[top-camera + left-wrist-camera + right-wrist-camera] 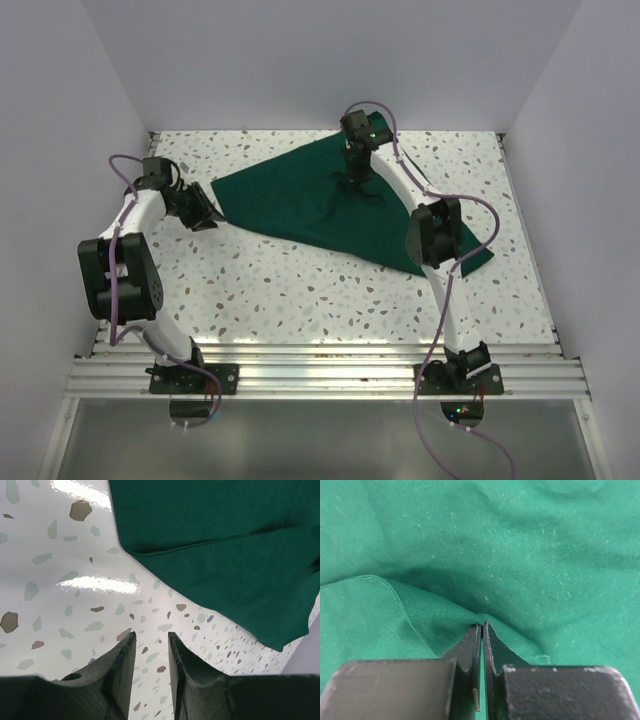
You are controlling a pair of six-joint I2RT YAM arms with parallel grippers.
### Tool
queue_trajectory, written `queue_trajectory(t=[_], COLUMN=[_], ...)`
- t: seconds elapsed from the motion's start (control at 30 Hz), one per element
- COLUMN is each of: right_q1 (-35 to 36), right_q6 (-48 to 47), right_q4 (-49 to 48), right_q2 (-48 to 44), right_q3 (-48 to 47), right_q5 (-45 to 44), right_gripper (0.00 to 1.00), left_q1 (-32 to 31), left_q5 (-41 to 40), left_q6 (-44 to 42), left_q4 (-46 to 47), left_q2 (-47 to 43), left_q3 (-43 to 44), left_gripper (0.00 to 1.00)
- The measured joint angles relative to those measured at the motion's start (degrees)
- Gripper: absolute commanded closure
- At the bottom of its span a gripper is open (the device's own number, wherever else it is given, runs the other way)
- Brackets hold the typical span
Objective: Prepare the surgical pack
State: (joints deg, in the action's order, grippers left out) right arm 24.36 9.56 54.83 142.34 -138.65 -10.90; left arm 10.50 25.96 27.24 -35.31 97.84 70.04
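Folding is in hand: the surgical pack lies as a flat triangle on the far half of the counter. Right fingers pinch a raised crease mid-cloth. Left fingers hang narrowly parted and empty beside its left corner. The next move likely calls for carrying that crease across.

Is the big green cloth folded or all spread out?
Folded over. The dark green cloth drape lies as a rough triangle, one layer's edge showing atop another.
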Motion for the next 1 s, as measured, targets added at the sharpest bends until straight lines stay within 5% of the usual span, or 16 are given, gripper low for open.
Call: queue_trajectory(t=[1.0], right_q1=[-0.8], right_q6=[0.8], right_q4=[-2.3], right_q2=[5.0], right_q3=[-3.2], right_q5=[-0.1], right_gripper=[0.97], left_q1=[0.0], left_q5=[0.0], left_q6=[-0.9], left_q4=[-0.7], left_q2=[1.3], left_q3=[2.1], left_gripper=[0.64])
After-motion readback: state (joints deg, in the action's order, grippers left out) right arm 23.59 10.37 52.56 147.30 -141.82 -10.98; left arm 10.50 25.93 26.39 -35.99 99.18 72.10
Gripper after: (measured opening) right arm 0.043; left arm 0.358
